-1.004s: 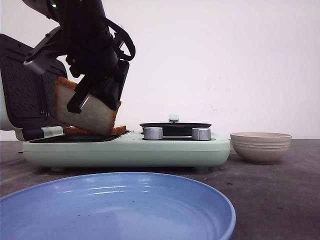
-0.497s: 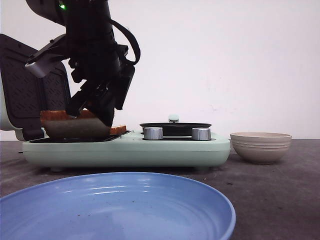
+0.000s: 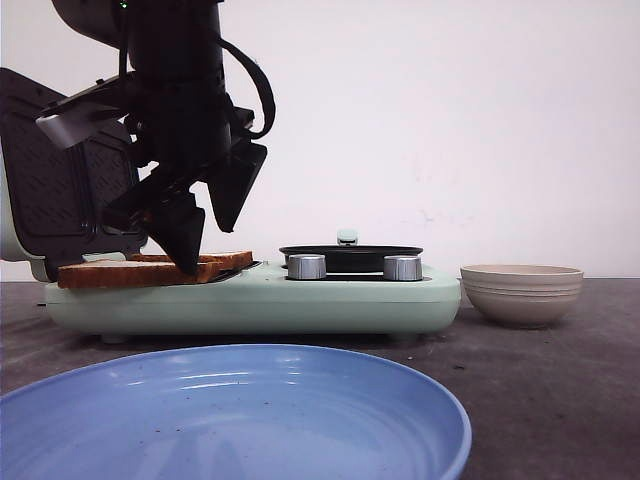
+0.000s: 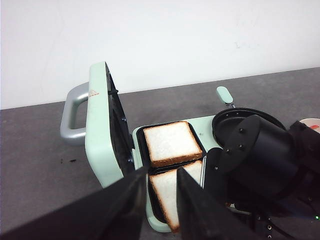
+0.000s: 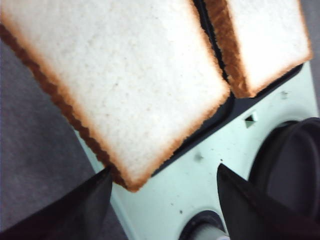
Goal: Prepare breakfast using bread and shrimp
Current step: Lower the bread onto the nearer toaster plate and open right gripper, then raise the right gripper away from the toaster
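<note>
Two slices of bread lie side by side on the dark plate of the open mint-green sandwich maker (image 3: 300,300). The nearer slice (image 3: 125,272) (image 5: 115,85) (image 4: 172,192) lies flat and overhangs the maker's rim with one corner. The other slice (image 3: 225,259) (image 5: 265,40) (image 4: 171,142) sits fully in its recess. My right gripper (image 3: 205,225) (image 5: 164,170) hangs open just above the nearer slice, holding nothing. From farther off, my left gripper (image 4: 162,172) is open and empty, pointing toward the maker. A bit of the shrimp is in view in the bowl.
The maker's lid (image 3: 50,200) (image 4: 100,130) stands upright with its grey handle (image 4: 72,117). A black pan (image 3: 350,257) and two metal knobs (image 3: 306,266) sit on the maker's right half. A beige bowl (image 3: 522,293) stands to the right, a blue plate (image 3: 300,400) in front.
The right gripper held the nearer slice tilted above the maker, lowered it flat onto the plate, then opened and let it go.
</note>
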Action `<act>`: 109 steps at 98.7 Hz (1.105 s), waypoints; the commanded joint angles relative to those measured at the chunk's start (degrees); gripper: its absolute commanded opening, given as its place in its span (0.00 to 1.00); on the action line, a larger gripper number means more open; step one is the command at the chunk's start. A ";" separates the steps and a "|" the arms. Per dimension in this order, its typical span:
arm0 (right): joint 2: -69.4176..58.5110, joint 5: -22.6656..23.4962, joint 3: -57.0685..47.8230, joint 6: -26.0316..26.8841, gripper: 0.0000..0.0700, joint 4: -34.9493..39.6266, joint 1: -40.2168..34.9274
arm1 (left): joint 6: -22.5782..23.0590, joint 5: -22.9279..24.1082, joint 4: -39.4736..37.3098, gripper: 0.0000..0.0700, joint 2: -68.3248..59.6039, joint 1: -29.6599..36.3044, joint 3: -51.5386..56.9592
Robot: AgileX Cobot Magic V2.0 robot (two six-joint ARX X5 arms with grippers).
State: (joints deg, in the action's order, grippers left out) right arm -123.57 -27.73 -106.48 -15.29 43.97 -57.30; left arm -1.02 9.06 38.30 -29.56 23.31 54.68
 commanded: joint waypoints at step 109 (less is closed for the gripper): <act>13.05 10.14 -13.18 14.49 0.59 5.14 3.58 | 0.50 0.15 -0.66 0.11 -0.17 0.17 0.59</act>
State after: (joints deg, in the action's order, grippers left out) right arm -110.37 -17.91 -118.30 -2.63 49.08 -53.65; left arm -0.97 9.06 38.28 -29.56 23.31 54.68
